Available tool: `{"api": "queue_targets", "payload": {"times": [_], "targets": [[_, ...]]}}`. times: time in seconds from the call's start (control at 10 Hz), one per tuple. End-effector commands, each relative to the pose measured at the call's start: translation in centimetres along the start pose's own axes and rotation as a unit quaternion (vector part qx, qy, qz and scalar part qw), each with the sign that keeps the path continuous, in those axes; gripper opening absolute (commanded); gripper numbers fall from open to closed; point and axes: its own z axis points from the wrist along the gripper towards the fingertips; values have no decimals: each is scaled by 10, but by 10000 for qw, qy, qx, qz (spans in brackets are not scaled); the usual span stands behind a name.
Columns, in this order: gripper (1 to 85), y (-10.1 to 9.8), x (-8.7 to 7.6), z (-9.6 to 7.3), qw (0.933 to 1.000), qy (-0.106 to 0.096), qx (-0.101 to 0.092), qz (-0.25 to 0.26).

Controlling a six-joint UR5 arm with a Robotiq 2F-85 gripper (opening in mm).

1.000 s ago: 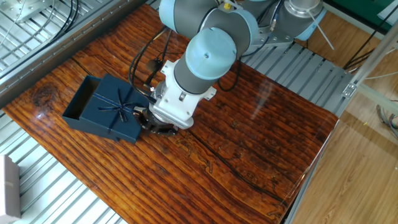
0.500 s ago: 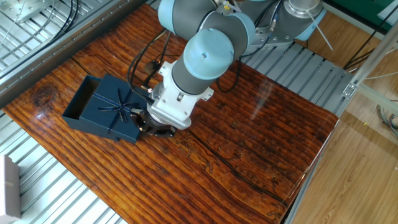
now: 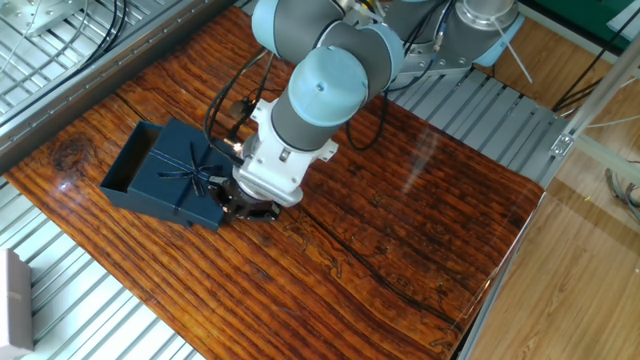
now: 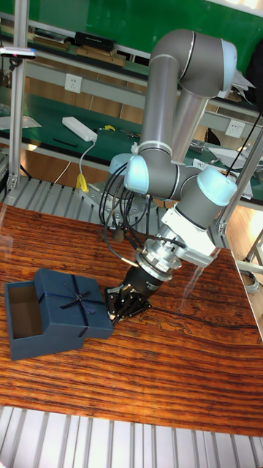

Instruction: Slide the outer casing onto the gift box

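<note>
The navy outer casing (image 3: 190,180) (image 4: 73,303), with its ribbon cross and bow on top, lies over the right part of the gift box (image 3: 128,160) (image 4: 23,322). The box's open brown-lined end sticks out to the left. My gripper (image 3: 232,200) (image 4: 115,311) is low at the casing's right edge and touches its side. Its dark fingers look pressed together with nothing between them. The wrist hides much of the fingers in the fixed view.
Both pieces rest on a dark wooden table (image 3: 400,240), with ribbed metal surfaces (image 3: 80,310) around it. A white object (image 3: 14,300) sits at the lower left. Cables (image 4: 117,212) hang from the arm above the table's back.
The arm's wrist has shifted slightly to the left, toward the casing. The casing and the box show no clear movement.
</note>
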Motion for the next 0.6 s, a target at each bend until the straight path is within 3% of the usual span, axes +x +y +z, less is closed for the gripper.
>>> {"api": "queue_targets", "payload": {"times": [0.0, 0.2, 0.5], "targets": [[10, -14, -2, 1, 9997, -47, 237, -71], [10, -23, -9, 1, 9981, -160, 552, -208], [10, -36, -10, -4, 9953, -118, 880, -391]]}}
